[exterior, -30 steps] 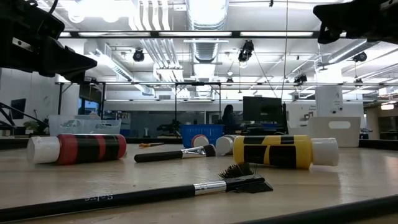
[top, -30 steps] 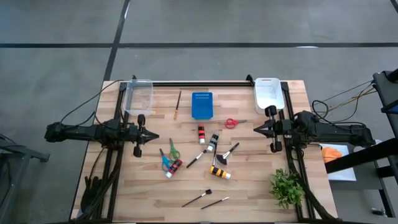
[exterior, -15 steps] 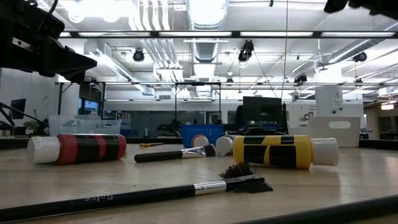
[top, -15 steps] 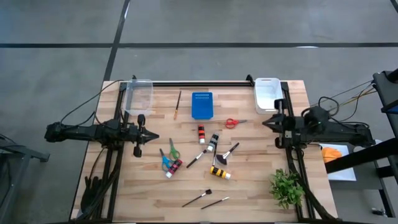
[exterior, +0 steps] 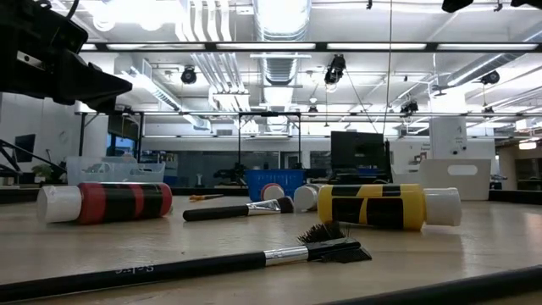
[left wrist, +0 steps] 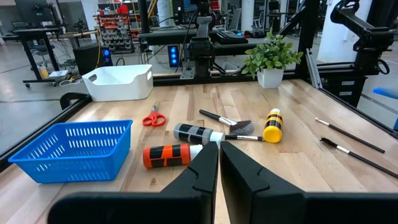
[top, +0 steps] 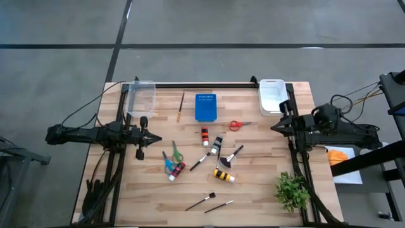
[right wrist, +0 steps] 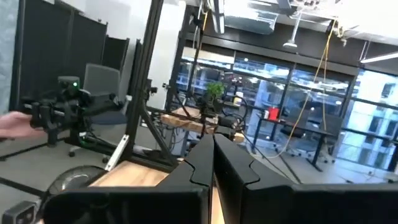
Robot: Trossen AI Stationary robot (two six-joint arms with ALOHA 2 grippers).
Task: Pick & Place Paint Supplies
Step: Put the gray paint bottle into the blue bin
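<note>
Paint bottles (top: 205,135), brushes (top: 232,154) and scissors (top: 235,125) lie scattered mid-table (top: 253,190), none picked up. You should choose one item, approaching from directly above. Your left claw (top: 156,138) hovers closed and empty at the left edge; your right claw (top: 273,127), closed and empty, points sideways beside the white bin (top: 271,95).

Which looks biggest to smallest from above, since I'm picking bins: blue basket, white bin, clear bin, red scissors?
1. Clear bin and white bin: too alike to rank.
2. Blue basket, slightly smaller.
3. Red scissors, far smallest.
</note>
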